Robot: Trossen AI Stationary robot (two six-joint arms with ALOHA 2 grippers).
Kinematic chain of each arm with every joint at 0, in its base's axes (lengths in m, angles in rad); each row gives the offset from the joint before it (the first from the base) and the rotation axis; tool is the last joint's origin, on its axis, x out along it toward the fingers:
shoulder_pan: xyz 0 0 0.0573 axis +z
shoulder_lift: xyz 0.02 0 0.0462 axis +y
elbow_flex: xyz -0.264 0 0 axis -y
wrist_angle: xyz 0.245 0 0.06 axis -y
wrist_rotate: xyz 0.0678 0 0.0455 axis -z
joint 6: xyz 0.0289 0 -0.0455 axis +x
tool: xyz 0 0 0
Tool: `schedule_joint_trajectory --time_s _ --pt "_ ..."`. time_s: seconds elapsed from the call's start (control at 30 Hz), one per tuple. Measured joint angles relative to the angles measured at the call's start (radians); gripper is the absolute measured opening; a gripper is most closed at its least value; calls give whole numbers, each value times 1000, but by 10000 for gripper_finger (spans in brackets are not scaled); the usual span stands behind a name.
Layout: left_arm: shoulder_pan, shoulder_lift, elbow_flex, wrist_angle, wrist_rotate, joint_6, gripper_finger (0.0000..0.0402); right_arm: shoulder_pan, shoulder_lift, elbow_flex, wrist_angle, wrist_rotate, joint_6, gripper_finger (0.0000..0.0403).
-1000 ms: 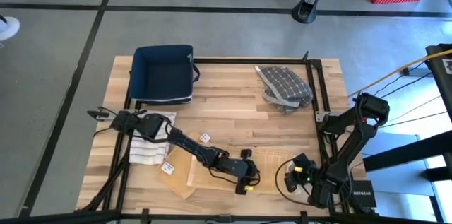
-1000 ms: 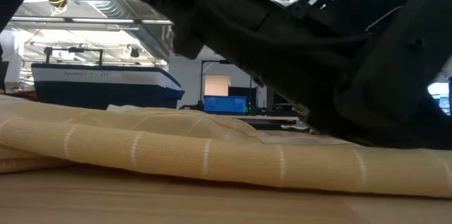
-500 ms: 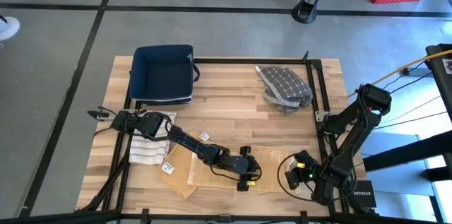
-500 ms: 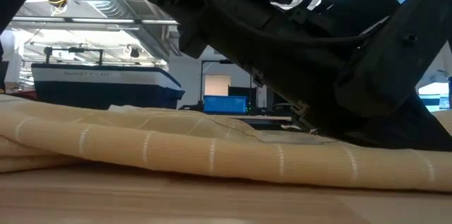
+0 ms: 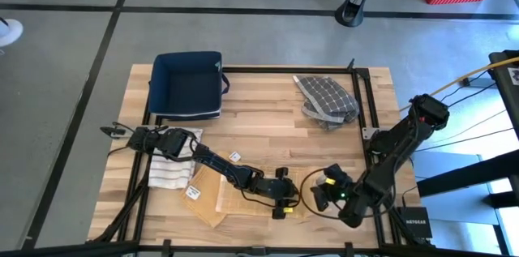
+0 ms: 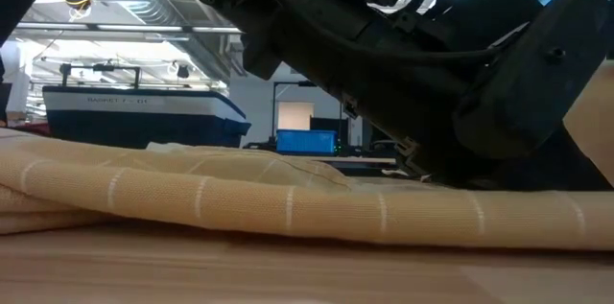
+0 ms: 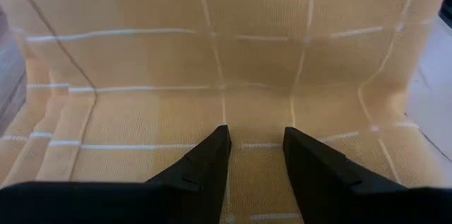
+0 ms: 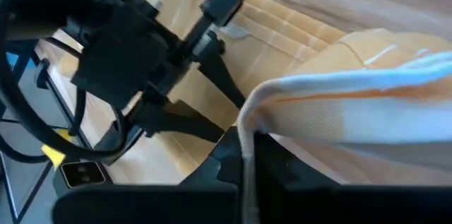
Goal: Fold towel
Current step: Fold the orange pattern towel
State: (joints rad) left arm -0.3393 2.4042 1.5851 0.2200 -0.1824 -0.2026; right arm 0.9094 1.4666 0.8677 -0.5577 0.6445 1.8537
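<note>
Tan towel (image 5: 243, 196) with pale grid lines lay rumpled; right gripper (image 5: 323, 194) pinched its edge; left gripper (image 5: 281, 202) parted; grey cloth (image 5: 326, 99) well apart

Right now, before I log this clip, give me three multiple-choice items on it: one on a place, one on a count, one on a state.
1. Where does the navy bin sit?
A. far left corner of the table
B. near right corner
C. table centre

2. How many separate cloths lie on the table?
A. one
B. three
C. five

3. What is the right gripper doing?
A. hanging open
B. shut on the tan towel's edge
C. holding the bin

Answers:
1 A, the high view shows it there.
2 B: tan towel, grey checked cloth, white striped cloth.
3 B, the right wrist view shows the edge pinched and lifted.
</note>
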Motion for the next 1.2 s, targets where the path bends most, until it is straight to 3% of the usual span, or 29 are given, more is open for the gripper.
schedule_joint_trajectory --time_s 0.33,0.53,0.67,0.8,1.0,1.2 --pt "-8 -87 -4 -74 -2 17 131 -20 1 0 40 98 -108 15" --pt "-34 -239 -2 -416 -4 6 131 -19 1 0 36 96 -130 15" --pt "-60 -261 -21 -625 -28 -61 131 -20 1 0 33 78 -154 15" --pt "-74 -220 -74 -571 -44 -99 131 -20 2 0 27 62 -160 15" --pt "-54 -149 -84 -329 -46 -51 131 -19 -3 16 20 24 -189 16" --pt "-19 -116 -86 -175 -35 -18 131 -33 -5 71 18 76 -267 16"
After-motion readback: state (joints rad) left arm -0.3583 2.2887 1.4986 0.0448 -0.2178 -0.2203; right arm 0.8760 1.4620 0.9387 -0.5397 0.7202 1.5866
